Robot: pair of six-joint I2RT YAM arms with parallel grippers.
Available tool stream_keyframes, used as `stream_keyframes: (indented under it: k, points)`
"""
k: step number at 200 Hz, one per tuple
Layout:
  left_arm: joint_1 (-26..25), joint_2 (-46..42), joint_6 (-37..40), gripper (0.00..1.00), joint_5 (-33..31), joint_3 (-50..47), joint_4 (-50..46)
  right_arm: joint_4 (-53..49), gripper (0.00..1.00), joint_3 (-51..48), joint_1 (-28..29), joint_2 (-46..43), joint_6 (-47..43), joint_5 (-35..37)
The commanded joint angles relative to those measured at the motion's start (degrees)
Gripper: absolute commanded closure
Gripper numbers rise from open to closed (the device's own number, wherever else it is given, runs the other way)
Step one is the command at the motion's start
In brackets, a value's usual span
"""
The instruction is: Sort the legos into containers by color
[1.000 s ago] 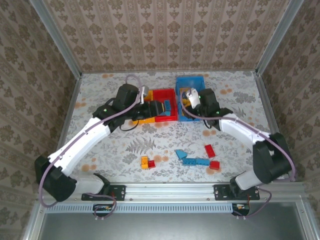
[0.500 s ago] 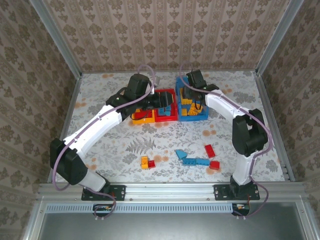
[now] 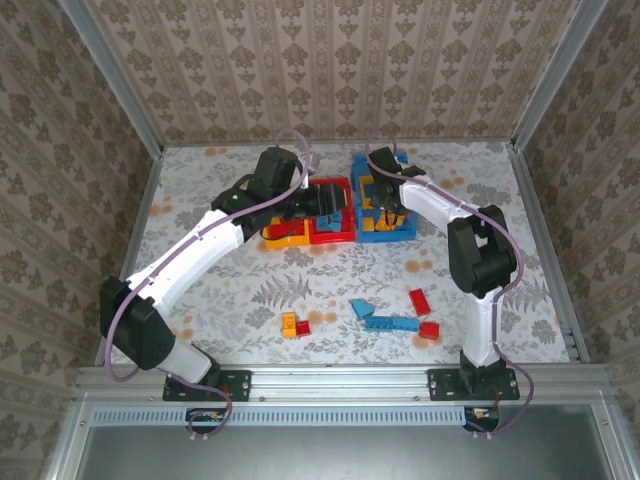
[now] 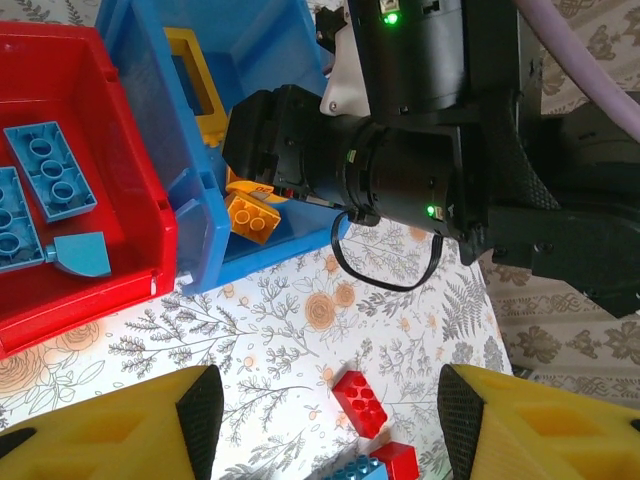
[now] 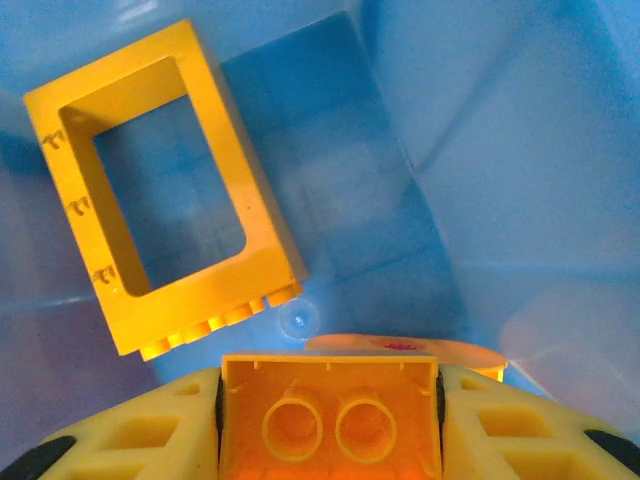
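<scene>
My right gripper (image 5: 330, 400) is shut on an orange-yellow brick (image 5: 330, 425), seen from its hollow underside, low inside the blue bin (image 5: 520, 150). A yellow open frame (image 5: 150, 190) lies on that bin's floor just beyond it. From above, the right gripper (image 3: 388, 205) reaches into the blue bin (image 3: 402, 163). My left gripper (image 3: 322, 200) hovers over the red bin (image 3: 345, 236). Its jaws (image 4: 325, 420) are open and hold nothing. Blue bricks (image 4: 50, 170) lie in the red bin (image 4: 120, 130). The yellow-orange bin (image 3: 283, 240) stands left of the red one.
Loose legos lie on the floral table near the front: an orange and red pair (image 3: 293, 325), blue pieces (image 3: 380, 318) and two red bricks (image 3: 419, 300). A red brick (image 4: 360, 400) shows on the table between my left fingers. Metal rails border the table.
Over the last second both arms have swung their elbows forward and inward, reaching further toward the bins. The right gripper still grips the orange-yellow brick and now sits deeper in the blue bin.
</scene>
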Motion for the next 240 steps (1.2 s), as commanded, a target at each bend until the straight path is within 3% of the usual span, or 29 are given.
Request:
stream_keyframes:
  k: [1, 41, 100, 159, 206, 240]
  points:
    - [0.51, -2.55, 1.12, 0.38, 1.21, -1.08, 0.52, -2.47, 0.58, 3.6, -0.2, 1.61, 4.18, 3.74]
    - [0.68, -3.41, 0.94, 0.38, 1.3, -1.95, 0.63, -4.35, 0.55, 6.1, -0.12, 3.72, 9.24, 5.64]
    - [0.77, -4.6, 0.64, 0.38, 1.24, -3.38, 0.83, -5.61, 0.33, 8.96, 0.22, 4.94, 12.54, 5.58]
    - [1.2, -5.57, 0.81, 0.38, -0.04, -4.87, 0.05, -2.26, 0.35, 8.14, 2.83, -0.65, 11.74, 6.63]
    - [2.01, -6.08, 1.91, 0.38, -0.82, -5.85, -1.81, 5.12, 0.39, -4.12, 5.1, -13.03, 9.11, 9.02]
    - [1.38, -3.53, 7.16, 0.38, 1.75, -4.49, -7.9, 16.58, 0.39, -22.02, 5.91, -28.95, -2.76, 5.85]
